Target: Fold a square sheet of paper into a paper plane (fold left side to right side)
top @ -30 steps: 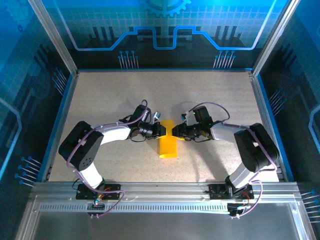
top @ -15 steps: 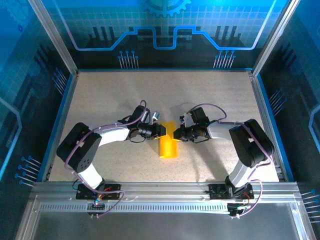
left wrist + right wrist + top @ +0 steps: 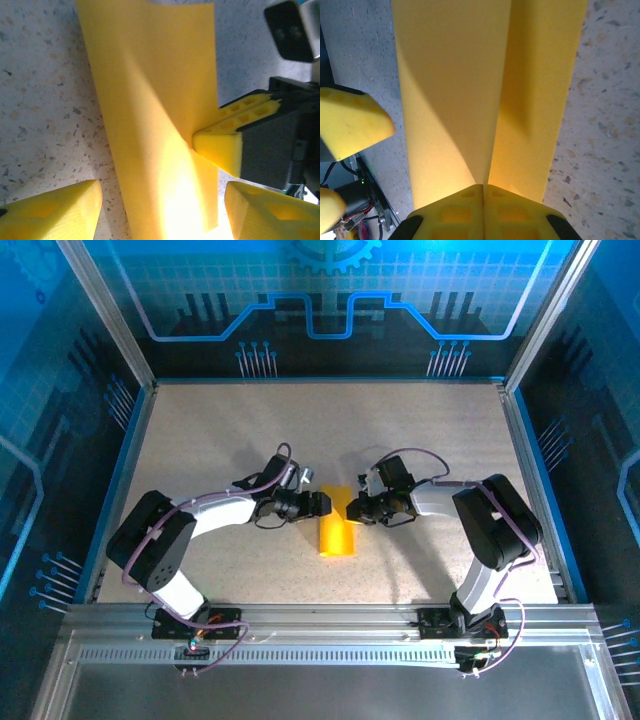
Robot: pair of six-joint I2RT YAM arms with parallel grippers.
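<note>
The speckled worktop has blue walls around it. The left end effector is open and holds nothing. The square sheet of paper lies between its spread fingers. Just across from it, the right end effector pinches the paper's edge tight. The paper is yellow, folded into a long strip with a crease down it.

Bright, even overhead light — wrist close-ups soft, with glare on the paper.
</note>
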